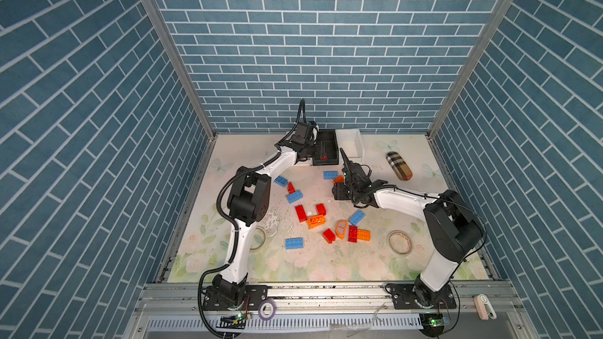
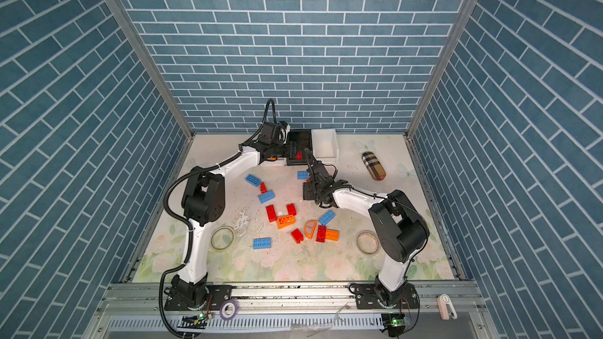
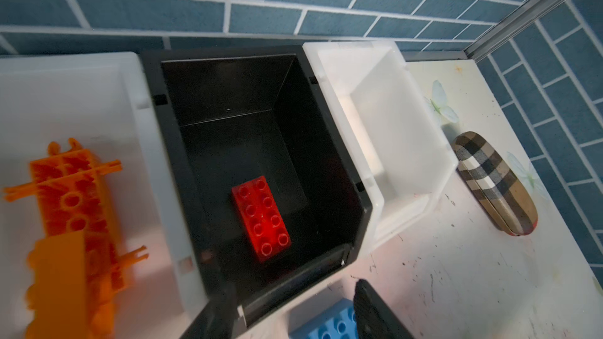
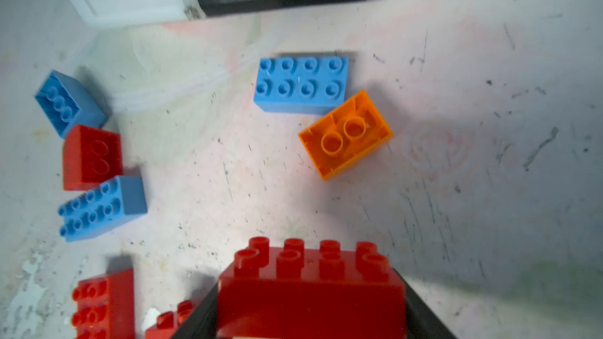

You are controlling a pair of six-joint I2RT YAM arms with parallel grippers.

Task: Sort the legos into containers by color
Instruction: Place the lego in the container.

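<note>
l gripper [image 3: 293, 288]: your fingers wide, empty, at black bin [image 3: 228, 86]; red brick [image 3: 261, 220] inside.
r gripper [image 4: 310, 291]: you clamp 2nd red brick [image 4: 310, 304].

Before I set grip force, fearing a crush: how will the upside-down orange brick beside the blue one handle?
Orange brick: probably stiff and light, being a hollow moulded shell. Flat sides suggest no rolling; a push likely slides it, perhaps against the adjacent blue brick.
</note>
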